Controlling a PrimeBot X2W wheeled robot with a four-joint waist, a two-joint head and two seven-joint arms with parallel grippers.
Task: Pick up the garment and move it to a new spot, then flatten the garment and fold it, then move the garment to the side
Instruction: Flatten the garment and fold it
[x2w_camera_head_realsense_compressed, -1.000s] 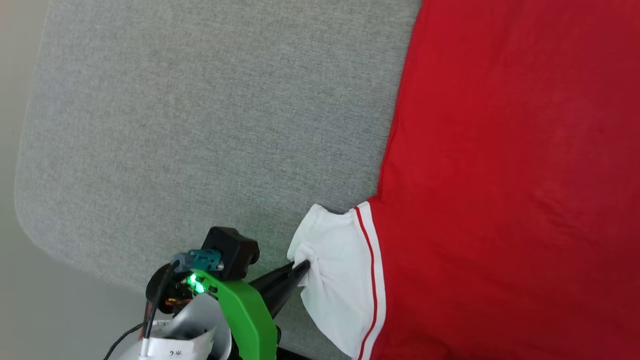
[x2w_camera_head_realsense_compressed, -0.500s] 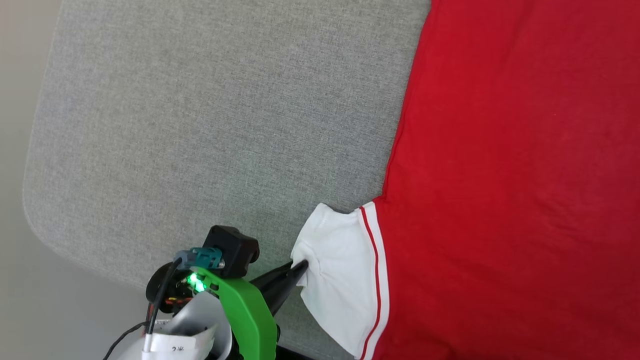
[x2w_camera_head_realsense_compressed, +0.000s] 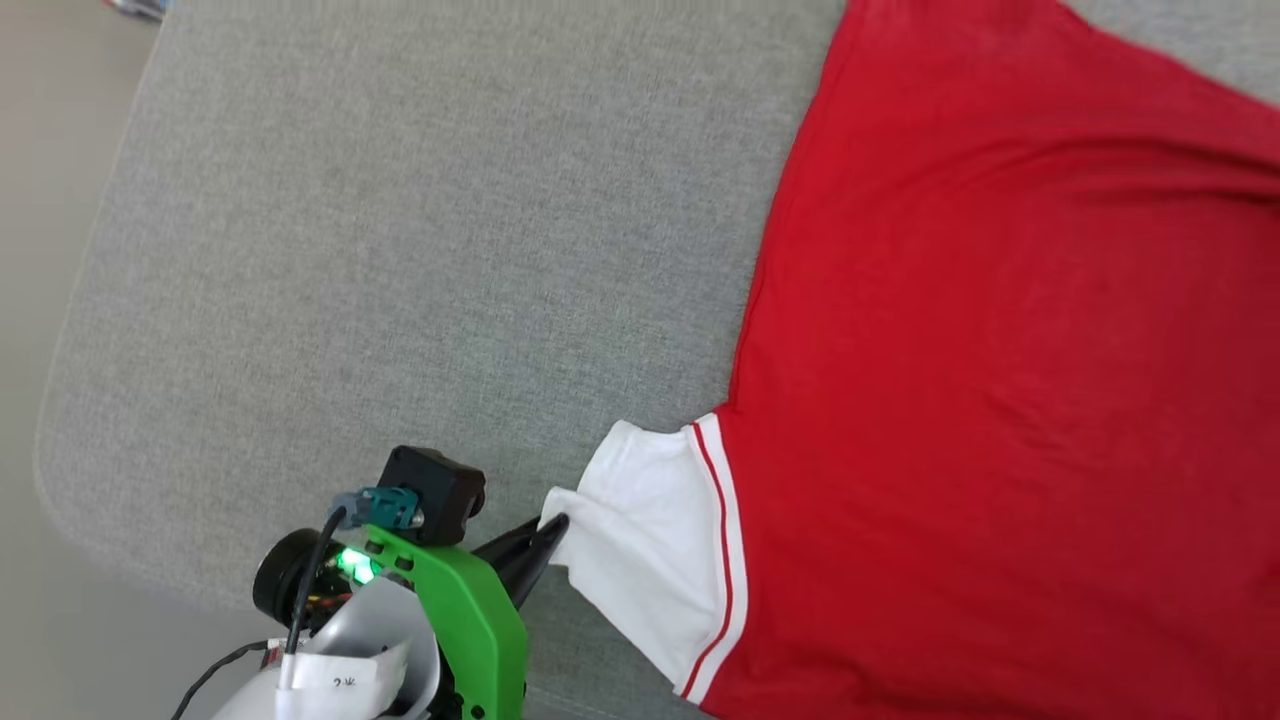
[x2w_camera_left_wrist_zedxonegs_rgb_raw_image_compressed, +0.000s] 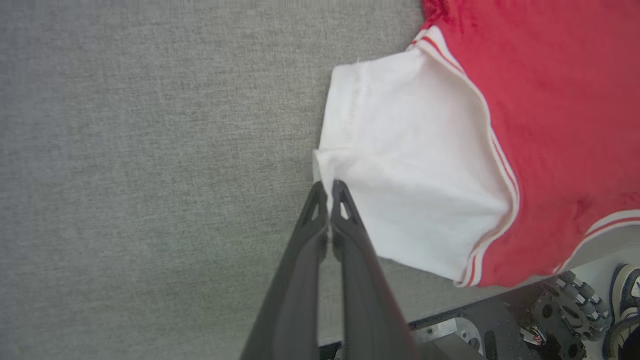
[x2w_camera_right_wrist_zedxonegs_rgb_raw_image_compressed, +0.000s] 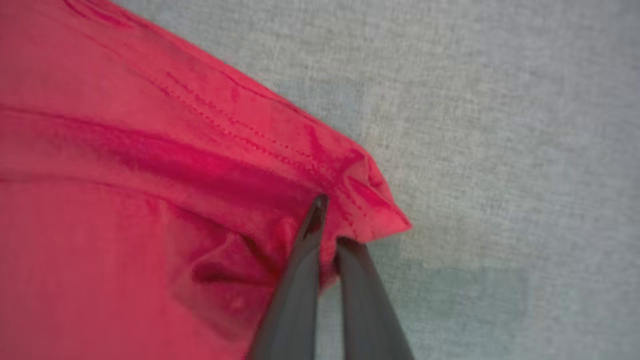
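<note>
Head view gives me one garment (x2w_camera_head_realsense_compressed: 1000, 400), spread over the right part of a desk (x2w_camera_head_realsense_compressed: 400, 250) whose top is covered in grey woven cloth with a rounded corner. The garment is thin, soft red fabric, lying mostly flat with a few shallow creases running across it. One white short sleeve (x2w_camera_head_realsense_compressed: 650, 540) sticks out from its left edge toward me, joined to the red body by a white band with a single thin red line (x2w_camera_head_realsense_compressed: 722, 540) along it.

I count two end effectors, each with two long dark tapered fingers. My left end effector (x2w_camera_head_realsense_compressed: 555, 525) comes in from the lower left, below a green curved bracket (x2w_camera_head_realsense_compressed: 470, 620) and a black block (x2w_camera_head_realsense_compressed: 430, 490) on the wrist. In the left wrist view its fingers (x2w_camera_left_wrist_zedxonegs_rgb_raw_image_compressed: 320, 210) are pressed together, pinching the outer corner of the white sleeve's cuff (x2w_camera_left_wrist_zedxonegs_rgb_raw_image_compressed: 330, 187), and the cloth fans out in soft folds from that point. One ridged wheel (x2w_camera_left_wrist_zedxonegs_rgb_raw_image_compressed: 575, 300) of my base shows below the desk edge.

In the right wrist view my right end effector (x2w_camera_right_wrist_zedxonegs_rgb_raw_image_compressed: 332, 222) is clamped on the red fabric just beside a stitched hem corner (x2w_camera_right_wrist_zedxonegs_rgb_raw_image_compressed: 370, 210). One finger lies on top, the other underneath, and the cloth bunches into wrinkles around the grip.
</note>
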